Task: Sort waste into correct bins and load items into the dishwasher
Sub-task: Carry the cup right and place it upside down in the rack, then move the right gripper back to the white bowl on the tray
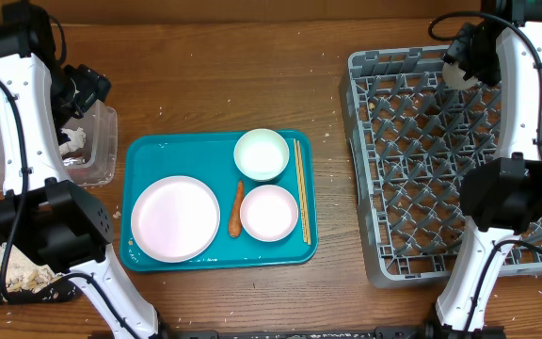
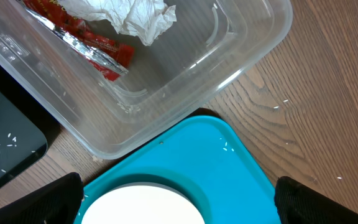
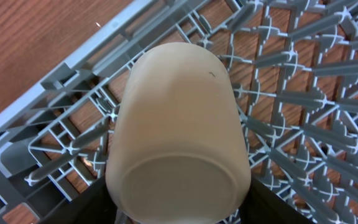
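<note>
My right gripper [image 1: 459,58] is opening around a beige cup [image 3: 179,124], bottom-up over the far left corner of the grey dishwasher rack [image 1: 459,188]; the cup also shows in the overhead view [image 1: 455,73]. My left gripper [image 1: 87,89] is open and empty, its fingers [image 2: 179,202] spread above the teal tray's [image 2: 229,168] corner beside the clear waste bin [image 2: 166,93]. The bin holds a crumpled tissue [image 2: 135,15] and a red wrapper [image 2: 98,46]. The tray [image 1: 149,151] carries a white plate [image 1: 175,218], two white bowls [image 1: 262,153] [image 1: 269,213], chopsticks [image 1: 301,188] and an orange food scrap [image 1: 237,209].
A black tray [image 1: 17,273] with rice grains and food scraps lies at the front left, partly under the left arm's base. The rack [image 3: 303,93] has many upright grey prongs. Bare wooden table [image 1: 224,75] lies behind the teal tray.
</note>
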Tool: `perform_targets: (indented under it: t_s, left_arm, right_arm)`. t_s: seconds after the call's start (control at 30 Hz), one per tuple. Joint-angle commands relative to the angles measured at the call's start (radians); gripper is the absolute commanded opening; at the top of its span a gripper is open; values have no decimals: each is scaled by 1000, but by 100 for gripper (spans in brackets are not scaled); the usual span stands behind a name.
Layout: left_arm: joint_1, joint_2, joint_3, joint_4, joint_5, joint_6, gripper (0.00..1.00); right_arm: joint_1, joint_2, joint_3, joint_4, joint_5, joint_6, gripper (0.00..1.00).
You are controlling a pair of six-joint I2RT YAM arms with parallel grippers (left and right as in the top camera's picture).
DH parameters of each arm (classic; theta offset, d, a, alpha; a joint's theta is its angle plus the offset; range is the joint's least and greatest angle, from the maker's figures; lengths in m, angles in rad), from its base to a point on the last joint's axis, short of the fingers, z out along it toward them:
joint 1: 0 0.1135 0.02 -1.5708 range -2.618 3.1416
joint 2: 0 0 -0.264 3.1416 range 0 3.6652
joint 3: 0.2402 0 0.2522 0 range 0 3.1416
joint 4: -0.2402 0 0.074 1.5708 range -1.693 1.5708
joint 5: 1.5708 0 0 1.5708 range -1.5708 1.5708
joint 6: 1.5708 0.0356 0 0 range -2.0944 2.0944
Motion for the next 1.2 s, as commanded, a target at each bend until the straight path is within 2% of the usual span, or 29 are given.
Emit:
perform_targets:
  t_s: [0.0, 0.03, 0.1, 0.23, 0.3, 0.37, 0.5, 0.57, 0.6, 0.7, 0.93, 1.17]
  left_arm:
    - [2, -14, -3, 1, -20, 22, 100]
    - [2, -14, -3, 1, -20, 22, 100]
    - [2, -14, -3, 1, -20, 22, 100]
    - [2, -14, -3, 1, -20, 22, 100]
    - [2, -14, -3, 1, -20, 22, 100]
    - [2, -14, -3, 1, -20, 22, 100]
    - [2, -14, -3, 1, -20, 22, 100]
    - [2, -14, -3, 1, -20, 22, 100]
    - [2, -14, -3, 1, -20, 22, 100]
    - [2, -14, -3, 1, -20, 22, 100]
    - [2, -14, -3, 1, -20, 22, 100]
    - [2, -14, -3, 1, -20, 22, 100]
  right_arm:
    - [-8, -10, 19, -8, 8, 8, 76]
    - [-8, -10, 19, -14, 7, 8, 83]
    - [-7, -10, 19, -24, 7, 8, 87]
    - [-7, -13, 23, -55, 0, 8, 89]
    - [-5, -39, 38, -93, -71, 8, 89]
    - [1, -68, 50, -100, -170, 3, 90]
    - [28, -112, 53, -74, -587, -92, 93]
    - [85, -113, 53, -32, -815, -155, 94]
    - [117, -113, 51, -19, -822, -155, 94]
    - [245, -113, 51, 4, -726, -155, 94]
    - [655, -67, 3, 102, -203, -155, 93]
    - [821, 72, 2, 117, -151, -150, 87]
